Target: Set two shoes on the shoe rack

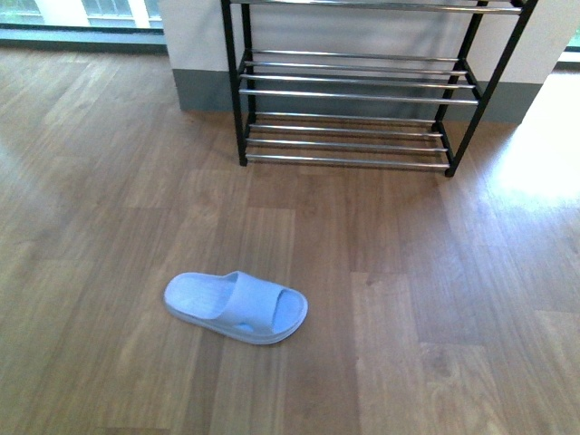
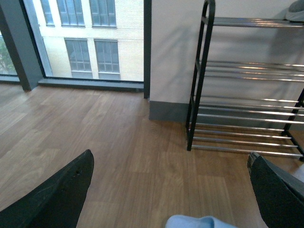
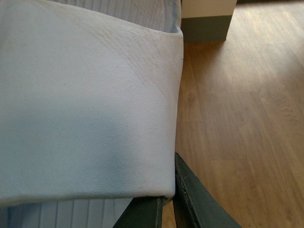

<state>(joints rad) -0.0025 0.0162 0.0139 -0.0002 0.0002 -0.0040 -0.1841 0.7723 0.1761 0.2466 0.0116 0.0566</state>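
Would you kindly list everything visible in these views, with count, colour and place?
Floor: one, brown wood.
Shoe rack: one, black frame, chrome bars, against the wall.
Windows: more than one, dark-framed, left and right of the rack.
First slipper: one, pale blue, on floor before the rack.
Second slipper: one, pale blue, filling the right wrist view.
Left gripper: one, black, open, near first slipper.
Right gripper: one, dark, against second slipper; grip unclear.

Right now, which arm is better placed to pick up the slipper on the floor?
Left. The left hand is open and empty, with the floor slipper at the edge of its view; the right hand appears clamped on the other slipper.
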